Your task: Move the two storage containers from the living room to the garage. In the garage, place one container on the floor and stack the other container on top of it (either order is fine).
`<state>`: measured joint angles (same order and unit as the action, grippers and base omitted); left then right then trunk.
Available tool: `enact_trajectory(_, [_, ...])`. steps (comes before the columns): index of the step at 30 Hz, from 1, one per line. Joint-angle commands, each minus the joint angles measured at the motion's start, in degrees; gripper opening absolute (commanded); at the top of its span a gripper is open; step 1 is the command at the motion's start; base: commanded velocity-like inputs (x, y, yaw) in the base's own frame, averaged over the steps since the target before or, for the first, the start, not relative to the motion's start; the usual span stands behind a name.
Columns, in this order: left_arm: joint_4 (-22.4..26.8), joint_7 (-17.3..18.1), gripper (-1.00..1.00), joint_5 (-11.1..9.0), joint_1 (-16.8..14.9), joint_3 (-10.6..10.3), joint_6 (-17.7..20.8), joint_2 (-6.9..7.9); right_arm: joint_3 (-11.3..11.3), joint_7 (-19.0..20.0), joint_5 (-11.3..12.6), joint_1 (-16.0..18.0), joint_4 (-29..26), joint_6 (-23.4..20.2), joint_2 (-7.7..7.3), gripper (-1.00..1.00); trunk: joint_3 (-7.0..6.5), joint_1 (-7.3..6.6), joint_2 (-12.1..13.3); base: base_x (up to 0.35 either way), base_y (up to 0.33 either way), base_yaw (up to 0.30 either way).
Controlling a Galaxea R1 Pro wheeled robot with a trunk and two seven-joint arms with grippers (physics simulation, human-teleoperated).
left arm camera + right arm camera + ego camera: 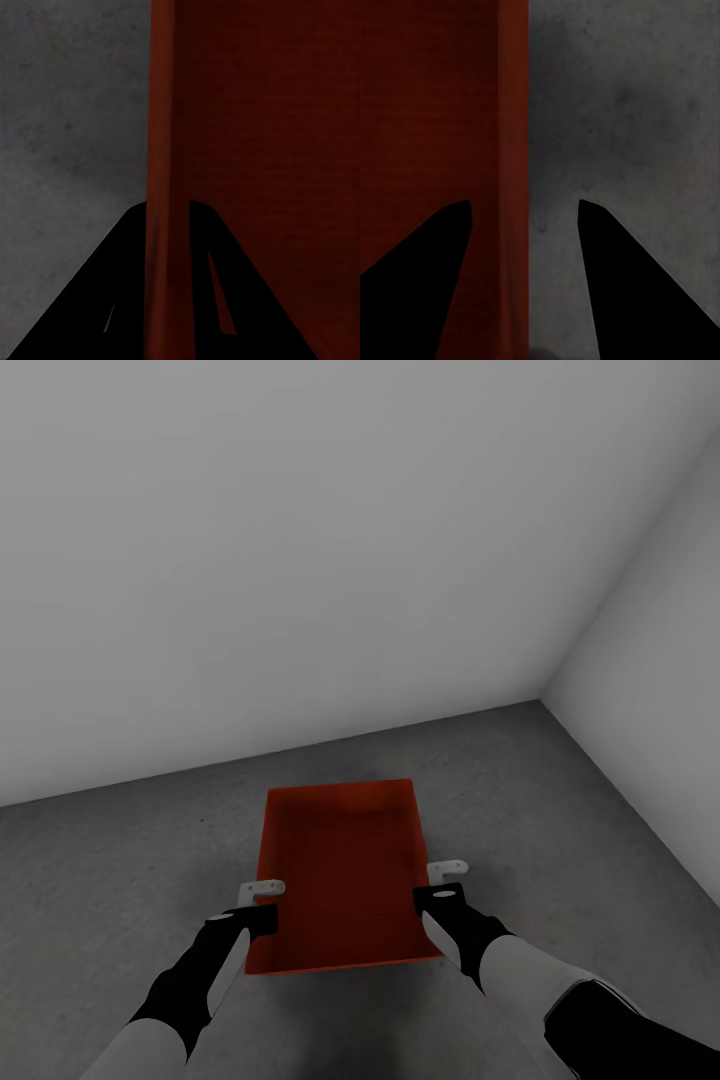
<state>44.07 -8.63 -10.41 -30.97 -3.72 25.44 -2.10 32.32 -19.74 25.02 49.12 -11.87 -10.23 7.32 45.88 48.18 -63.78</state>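
Pinching container (345,870) wall (left claw (171,225)).

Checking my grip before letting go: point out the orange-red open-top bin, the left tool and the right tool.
orange-red open-top bin (345,875): head view, inner bottom.
left tool (169,225): left wrist view, at bin wall between fingertips.
right tool (525,204): right wrist view, gap between fingertips.

Spread right pincer (525,214) straddles the container (435,112) wall above floor (622,112).

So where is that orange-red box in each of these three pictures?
Head view: storage container low centre, between both arms.
Left wrist view: its wall fills the right part.
Right wrist view: its wall fills the left part.
Shared landmark: the grey concrete floor.
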Motion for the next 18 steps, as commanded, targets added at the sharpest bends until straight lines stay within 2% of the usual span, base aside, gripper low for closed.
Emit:
enact_trajectory(1, [0.2,-0.8,-1.00,-0.3,-0.1,-0.2,0.2,1.04,1.7,-0.2,1.8,0.0,2.4,-0.3,-0.29,-1.00,0.22,0.23,-0.4,0.000,0.000,0.000])
enact_trajectory(7, [0.2,-0.8,-1.00,-0.3,-0.1,-0.2,0.2,1.04,1.7,-0.2,1.8,0.0,2.4,-0.3,-0.30,-1.00,1.30,1.55,-2.9,0.000,0.000,0.000])
enact_trajectory(13, [0.2,-0.8,-1.00,-0.3,-0.1,-0.2,0.2,1.04,1.7,-0.2,1.8,0.0,2.5,-0.3,-0.29,-1.00,1.30,1.55,-2.9,0.000,0.000,0.000])
enact_trajectory(18, [0.2,-0.7,-1.00,-0.3,-0.1,-0.2,0.2,1.04,1.7,-0.2,1.8,0.0,2.5,-0.3,-0.29,-1.00,2.20,2.64,-4.9,0.000,0.000,0.000])
